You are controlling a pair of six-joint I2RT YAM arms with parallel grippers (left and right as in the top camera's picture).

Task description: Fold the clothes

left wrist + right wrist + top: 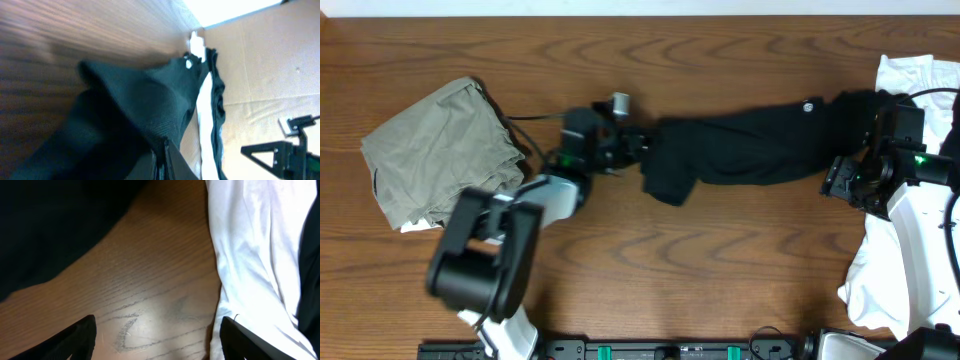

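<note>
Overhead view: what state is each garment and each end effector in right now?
black shirt: unfolded, bunched into a long band.
olive-grey garment: loosely folded pile, nothing holding it.
white garment: rumpled, unfolded.
left end effector: shut on the black shirt's end.
right end effector: open, holding nothing.

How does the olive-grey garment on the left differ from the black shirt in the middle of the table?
Colour: the olive-grey garment is drab green, the black shirt black. Shape: the olive-grey garment is a compact, roughly square bundle; the black shirt stretches in a long band. Contact: the left gripper pinches the black shirt's left end; no gripper touches the olive-grey garment. Both are soft fabric on the wooden table.
</note>
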